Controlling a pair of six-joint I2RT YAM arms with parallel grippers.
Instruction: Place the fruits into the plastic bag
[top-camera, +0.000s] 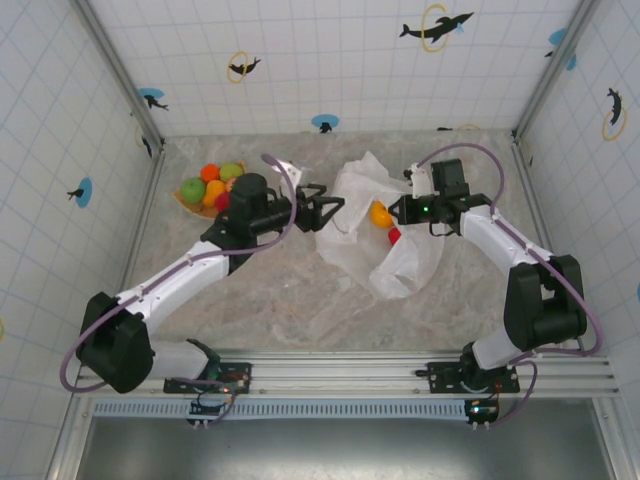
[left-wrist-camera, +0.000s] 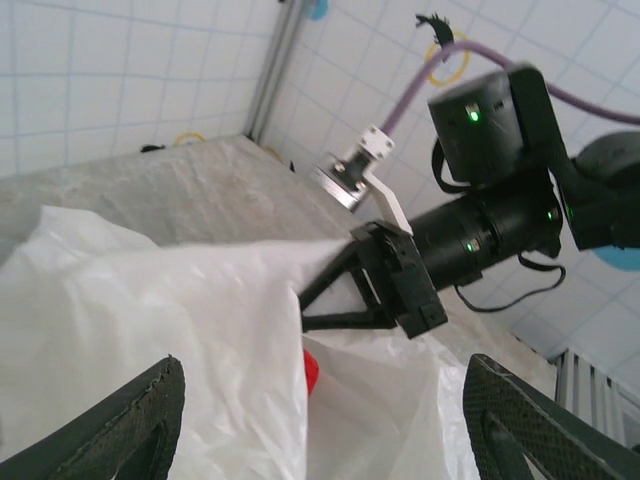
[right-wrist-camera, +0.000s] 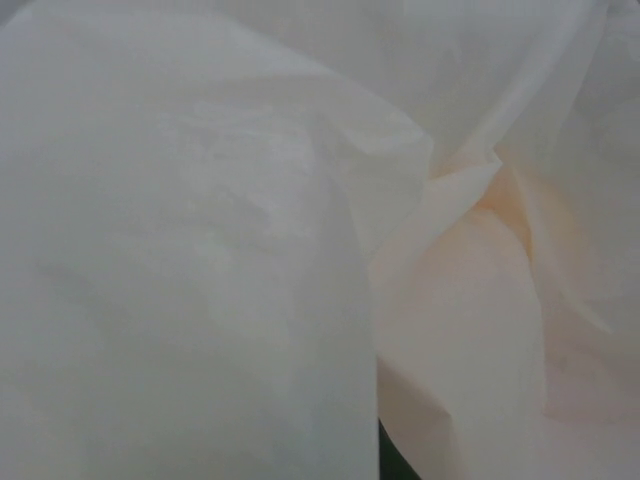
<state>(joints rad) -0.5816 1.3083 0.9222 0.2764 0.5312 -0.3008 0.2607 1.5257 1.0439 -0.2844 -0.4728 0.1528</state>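
Marbled table (top-camera: 300, 310) beneath it all. White plastic bag (top-camera: 405, 265) crumpled just right of the table's middle, toward the far edge. Pinched shut on its rim: right end effector (top-camera: 396, 210). Just beside its left side, left end effector (top-camera: 338, 213), spread wide, empty. Near the far-left corner, tray (top-camera: 188, 198) heaped with fruits (top-camera: 215, 180). Inside the bag — orange fruit (top-camera: 380, 213), red fruit (top-camera: 394, 236).

Splayed left end effector (top-camera: 337, 213), clamped right end effector (top-camera: 394, 211)
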